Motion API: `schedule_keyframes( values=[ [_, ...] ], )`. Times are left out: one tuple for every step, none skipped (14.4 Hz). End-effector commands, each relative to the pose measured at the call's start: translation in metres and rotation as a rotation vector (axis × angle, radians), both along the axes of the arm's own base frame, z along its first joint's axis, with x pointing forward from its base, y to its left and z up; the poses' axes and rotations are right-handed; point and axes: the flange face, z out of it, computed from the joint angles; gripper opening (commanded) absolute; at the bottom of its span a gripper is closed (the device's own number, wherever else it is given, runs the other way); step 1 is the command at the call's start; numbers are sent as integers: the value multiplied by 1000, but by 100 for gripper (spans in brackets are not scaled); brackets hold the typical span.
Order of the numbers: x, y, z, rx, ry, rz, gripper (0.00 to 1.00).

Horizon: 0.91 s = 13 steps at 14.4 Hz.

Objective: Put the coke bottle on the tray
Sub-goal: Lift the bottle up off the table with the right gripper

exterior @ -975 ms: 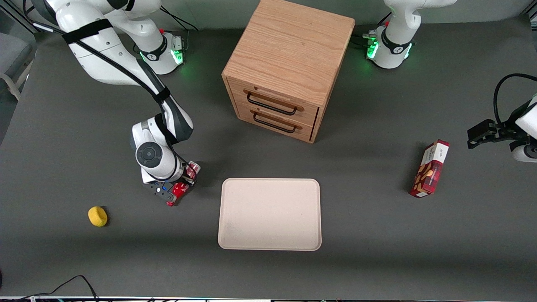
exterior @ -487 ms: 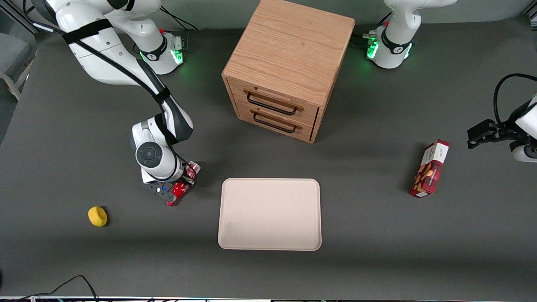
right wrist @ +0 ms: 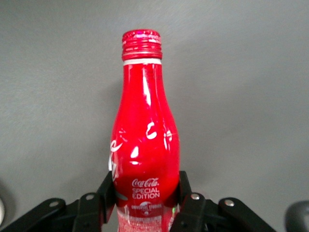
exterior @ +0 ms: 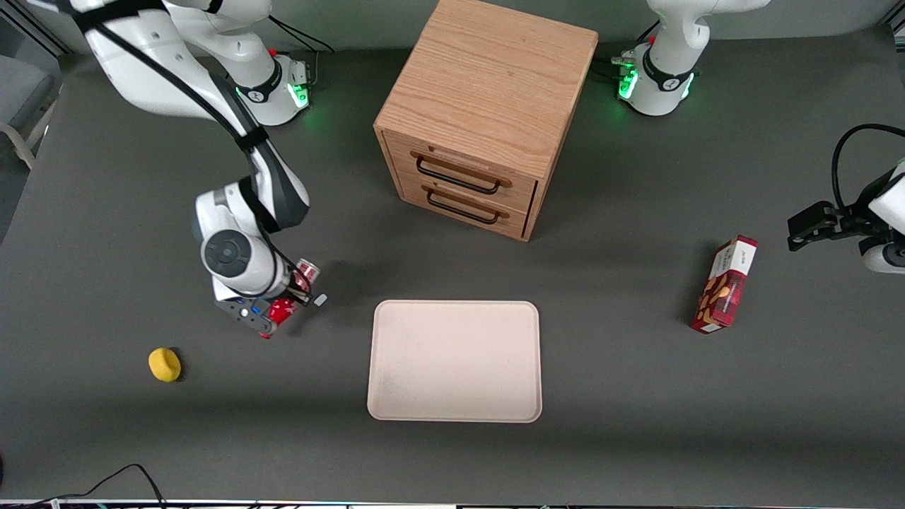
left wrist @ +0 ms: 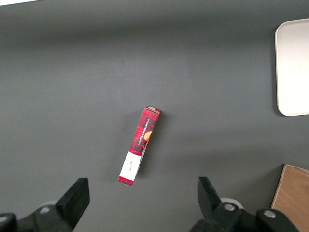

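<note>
1. Red against the grey worktop (exterior: 127, 233), the coke bottle (exterior: 281, 309) rides clamped in the tool (exterior: 283, 311) of the working arm (exterior: 233, 247), which has shifted toward its own end of the worktop and slightly farther from the front camera than half a second ago. The arm's wrist now shows higher in the front view than before.

2. A small pale silvery piece (exterior: 320, 300) lies on the worktop just beside the tool, toward the tray; it did not show in either earlier frame.

3. Seen from the working arm's wrist, the two black fingers (right wrist: 189, 205) press the lower body of the coke bottle (right wrist: 145, 145) from both sides, its red cap pointing away from the tool (right wrist: 145, 208) and only bare grey surface around it.

4. The yellow ball (exterior: 165, 365) sits where it was, nearer the front camera than the tool and toward the working arm's end.

5. The tray (exterior: 382, 396) lies unmoved and bare on the worktop, near the bottle but apart from it, toward the parked arm's end.

6. The wooden drawer cabinet (exterior: 488, 85) stands unchanged, farther from the front camera than the tray, both drawers shut.

7. The red snack box (exterior: 725, 284) keeps its place toward the parked arm's end; the parked arm's wrist view shows the snack box (left wrist: 139, 146) lying flat, with a corner of the tray (left wrist: 289, 96) at that picture's edge.
</note>
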Motion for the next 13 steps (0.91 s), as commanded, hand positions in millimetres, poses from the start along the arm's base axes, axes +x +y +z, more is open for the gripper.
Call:
schedule_keyframes(
  values=[
    [-23,-15,94,85,27,82,0],
    [-31,-29,124,95,38,98,0],
    [-41,-37,148,93,55,117,0],
    [-50,-43,168,92,79,148,0],
    [-58,-55,192,94,87,161,0],
    [-64,-67,212,99,98,181,0],
    [-68,-75,232,108,101,214,0],
    [-69,-82,248,115,102,238,0],
    [-68,-88,259,119,103,246,0],
    [-66,-89,264,120,100,246,0],
    [-64,-88,264,120,99,246,0],
    [-62,-86,265,120,96,251,0],
    [-57,-85,269,120,86,253,0]
  ],
)
